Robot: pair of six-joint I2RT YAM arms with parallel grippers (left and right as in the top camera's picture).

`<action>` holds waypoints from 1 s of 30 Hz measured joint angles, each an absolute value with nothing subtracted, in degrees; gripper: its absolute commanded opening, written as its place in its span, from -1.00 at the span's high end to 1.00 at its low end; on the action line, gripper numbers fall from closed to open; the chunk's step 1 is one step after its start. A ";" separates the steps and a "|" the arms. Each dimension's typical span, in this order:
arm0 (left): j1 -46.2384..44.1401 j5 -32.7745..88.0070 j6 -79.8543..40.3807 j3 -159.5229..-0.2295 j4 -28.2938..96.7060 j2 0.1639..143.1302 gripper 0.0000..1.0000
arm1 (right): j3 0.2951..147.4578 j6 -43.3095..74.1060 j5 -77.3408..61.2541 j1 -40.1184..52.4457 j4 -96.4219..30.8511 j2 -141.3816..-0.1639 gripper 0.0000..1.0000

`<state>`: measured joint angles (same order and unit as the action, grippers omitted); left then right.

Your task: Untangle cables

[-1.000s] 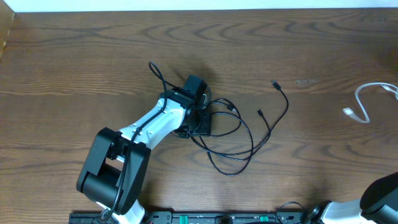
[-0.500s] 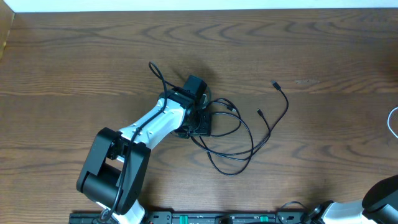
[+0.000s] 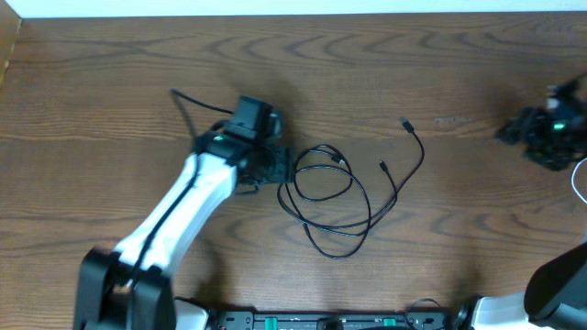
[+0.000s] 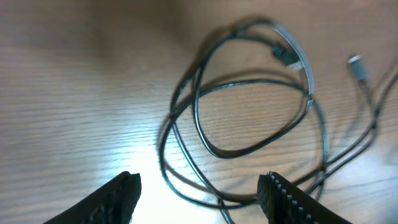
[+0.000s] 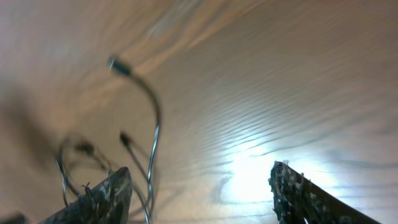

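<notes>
The black cable [image 3: 370, 215] lies mid-tabletop in a few overlapping loops, its free ends trailing up and to the right. The white cable [image 3: 578, 181] shows only as a sliver at the right edge, well apart from it.

The left fingers [image 4: 121, 196] stand released just beside the left rim of the loops, with nothing between them. The right fingers [image 5: 106, 196] are likewise spread and empty, far off to the right and facing the coil.

We judge the step to be taking a first hold. We would close the left fingers on one outer strand only, not on a crossing. We would then pin it low on the tabletop [image 3: 110, 82] while the right side draws a free end outward, slowly, so the loops slide open and do not cinch.

We count one black tangle, three plug ends [image 3: 405, 123], one white cable and two arms. Whether the black is one strand or two, we cannot tell.
</notes>
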<state>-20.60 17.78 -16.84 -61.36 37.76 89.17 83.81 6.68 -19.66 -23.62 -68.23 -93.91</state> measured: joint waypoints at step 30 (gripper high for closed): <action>-10.59 17.67 -16.69 -61.43 45.58 83.96 -0.31 | 48.49 -5.58 -13.02 26.61 -15.46 -93.86 -0.20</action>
<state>-10.59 17.67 -16.69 -61.43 45.58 83.96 48.49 -5.58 -13.02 26.61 -15.46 -93.86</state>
